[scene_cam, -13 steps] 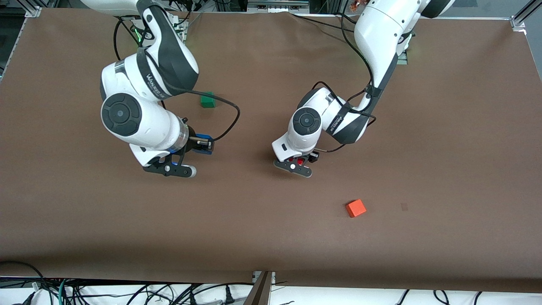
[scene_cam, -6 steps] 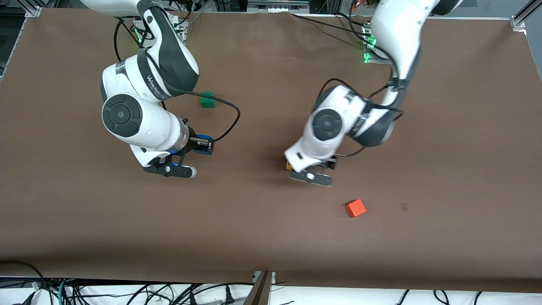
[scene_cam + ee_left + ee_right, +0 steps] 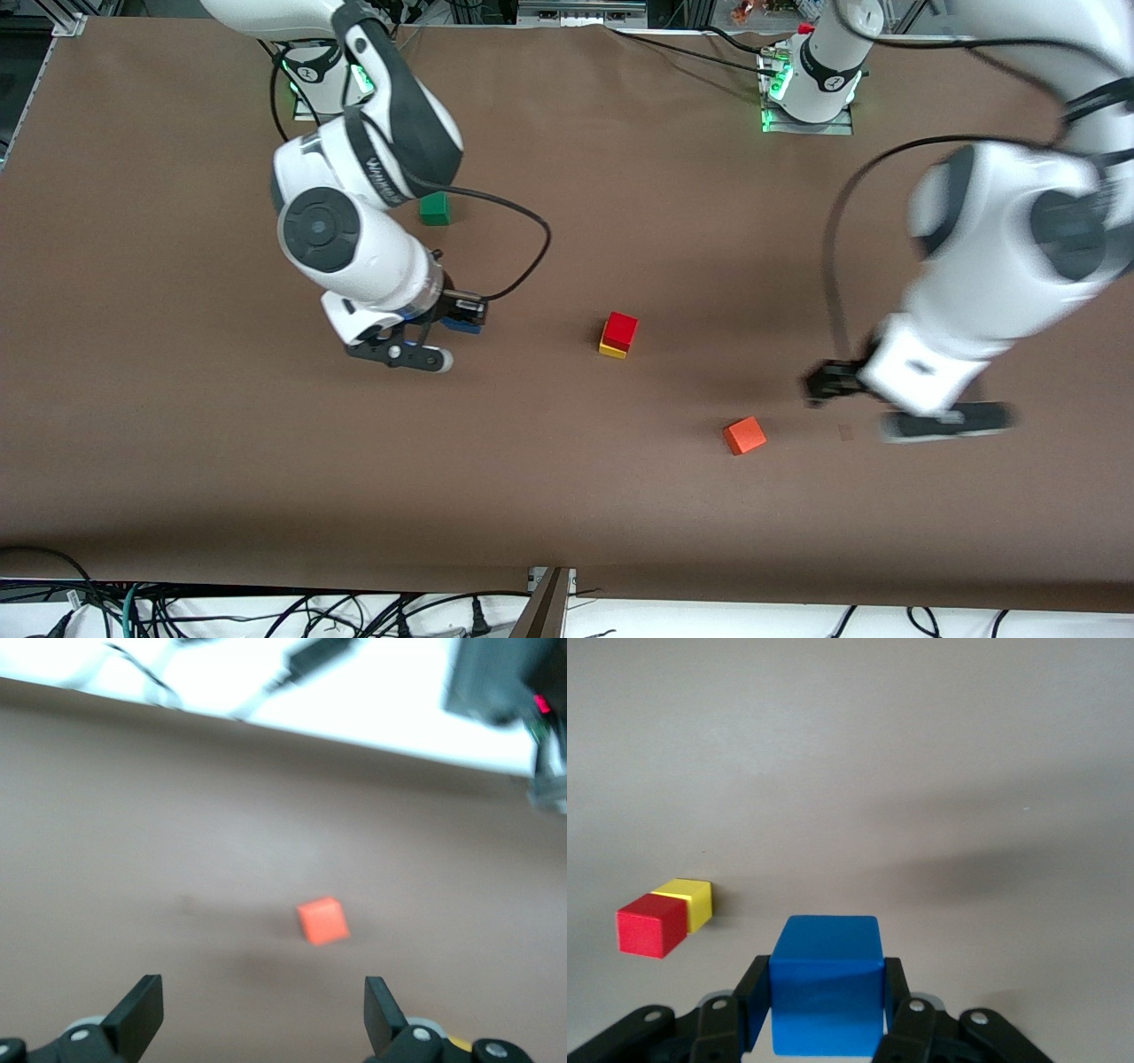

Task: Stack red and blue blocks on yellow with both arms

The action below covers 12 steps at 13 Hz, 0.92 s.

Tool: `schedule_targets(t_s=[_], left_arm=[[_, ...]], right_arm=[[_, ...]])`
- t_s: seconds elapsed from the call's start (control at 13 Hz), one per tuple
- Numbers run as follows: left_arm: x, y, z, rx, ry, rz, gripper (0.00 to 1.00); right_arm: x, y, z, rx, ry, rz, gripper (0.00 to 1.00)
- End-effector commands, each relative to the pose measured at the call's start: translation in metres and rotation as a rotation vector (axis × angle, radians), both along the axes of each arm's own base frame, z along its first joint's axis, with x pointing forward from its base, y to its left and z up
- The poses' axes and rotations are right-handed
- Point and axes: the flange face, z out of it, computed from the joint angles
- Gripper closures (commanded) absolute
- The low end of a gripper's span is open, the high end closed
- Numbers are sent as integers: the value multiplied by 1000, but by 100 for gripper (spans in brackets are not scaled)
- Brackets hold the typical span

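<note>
The red block [image 3: 621, 329] rests on the yellow cube [image 3: 610, 350] near the table's middle, with nothing touching either. Both show in the right wrist view, red [image 3: 648, 926] over yellow [image 3: 692, 900]. My right gripper [image 3: 455, 317] is shut on the blue block [image 3: 462, 326], held above the table on the right arm's side of the stack; the block [image 3: 827, 979] fills the space between the fingers. My left gripper [image 3: 829, 385] hangs open and empty above the table toward the left arm's end, its fingers [image 3: 142, 1010] wide apart.
An orange cube [image 3: 744, 435] lies nearer the front camera than the stack, close to the left gripper, and shows in the left wrist view [image 3: 322, 920]. A green cube [image 3: 434, 209] sits farther back, beside the right arm.
The left gripper opened, left the red block on the yellow cube and swung away toward its own end of the table. The right arm carried the blue block a little toward the stack.
</note>
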Motion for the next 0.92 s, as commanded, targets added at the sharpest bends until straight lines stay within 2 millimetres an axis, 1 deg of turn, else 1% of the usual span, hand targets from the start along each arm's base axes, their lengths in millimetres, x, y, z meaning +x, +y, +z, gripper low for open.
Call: schedule_targets(t_s=[0.0, 0.08, 0.15, 0.23, 0.31, 0.46, 0.62, 0.69, 0.85], left_arm=[[-19, 48, 43, -3, 2, 59, 0], [-29, 59, 55, 13, 26, 76, 0], [-34, 61, 51, 21, 64, 79, 0], [-38, 63, 40, 29, 118, 81, 0], [-39, 67, 33, 36, 149, 86, 0], [-42, 85, 37, 34, 167, 66, 0], [-48, 86, 38, 44, 204, 4, 0], [-51, 81, 37, 39, 228, -6, 0], [-60, 78, 50, 42, 226, -10, 0]], right_arm=[[-6, 18, 1, 14, -4, -44, 47], [-10, 29, -2, 18, -14, -56, 47], [-13, 38, -2, 25, -26, -71, 47], [-17, 49, -7, 32, -28, -83, 47], [-18, 55, -11, 37, -38, -95, 47], [-23, 68, -15, 42, -45, -106, 47], [-27, 81, -15, 65, -66, -142, 47], [-31, 93, -19, 87, -74, -154, 47], [-36, 117, -24, 148, -114, -205, 46]])
